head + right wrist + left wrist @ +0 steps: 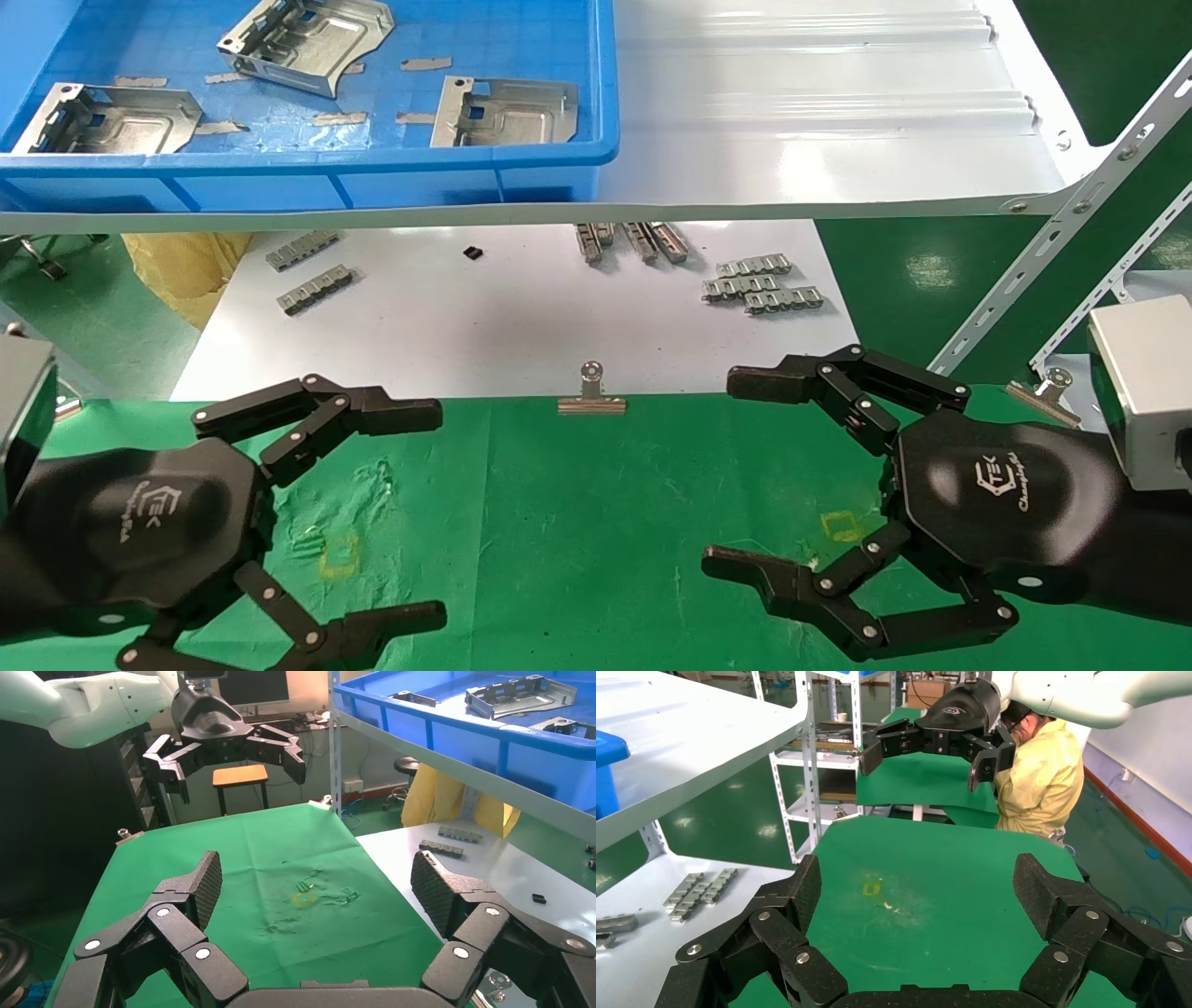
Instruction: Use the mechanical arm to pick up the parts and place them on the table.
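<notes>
At the lower left of the head view the mechanical arm [372, 513] hovers over the table [577, 522], fingers spread wide and holding nothing. In the upper left, three parts [307, 42] lie in a blue bin [372, 172] on the white shelf [838, 121] (well apart from both hands). At centre, a binder clip [591, 391] sits at the edge of the green cloth, below a white sheet [503, 317] strewn with small toothed strips [764, 284]. At lower right the right gripper [745, 475] also hovers above the cloth, splayed and empty.

Green-clothed table [596, 522] bare but for yellow marks [339, 552]; white sheet [484, 326] carries toothed strips [764, 284].
</notes>
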`<state>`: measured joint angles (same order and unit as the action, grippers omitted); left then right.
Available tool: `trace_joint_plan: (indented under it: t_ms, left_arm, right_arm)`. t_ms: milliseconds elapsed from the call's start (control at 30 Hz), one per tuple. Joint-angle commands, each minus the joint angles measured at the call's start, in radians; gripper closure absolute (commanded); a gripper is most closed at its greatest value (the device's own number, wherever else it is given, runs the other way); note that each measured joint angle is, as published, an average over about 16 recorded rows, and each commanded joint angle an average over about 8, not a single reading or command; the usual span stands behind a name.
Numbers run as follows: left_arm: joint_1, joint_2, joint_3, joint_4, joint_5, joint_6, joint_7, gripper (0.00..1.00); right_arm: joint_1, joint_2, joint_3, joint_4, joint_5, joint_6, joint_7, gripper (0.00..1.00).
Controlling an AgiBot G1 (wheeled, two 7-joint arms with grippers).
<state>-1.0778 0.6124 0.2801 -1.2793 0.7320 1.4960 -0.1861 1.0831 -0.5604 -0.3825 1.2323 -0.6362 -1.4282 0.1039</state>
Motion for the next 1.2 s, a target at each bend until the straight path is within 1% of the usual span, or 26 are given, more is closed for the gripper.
trace_joint_plan:
  t_ms: [33, 133, 167, 1200]
  left_arm:
    - [0.000, 0.000, 0.000, 0.000, 0.000, 0.000, 0.000, 0.00]
    - [0.000, 0.000, 0.000, 0.000, 0.000, 0.000, 0.000, 0.00]
    - [0.000, 0.000, 0.000, 0.000, 0.000, 0.000, 0.000, 0.00]
    - [0.000, 0.000, 0.000, -0.001, 0.000, 0.000, 0.000, 0.00]
  right_arm:
    - [0.000, 0.000, 0.000, 0.000, 0.000, 0.000, 0.000, 0.96]
    - [0.000, 0.000, 0.000, 0.000, 0.000, 0.000, 0.000, 0.98]
    - [0.000, 0.000, 0.000, 0.000, 0.000, 0.000, 0.000, 1.00]
    - [0.000, 0.000, 0.000, 0.000, 0.000, 0.000, 0.000, 1.00]
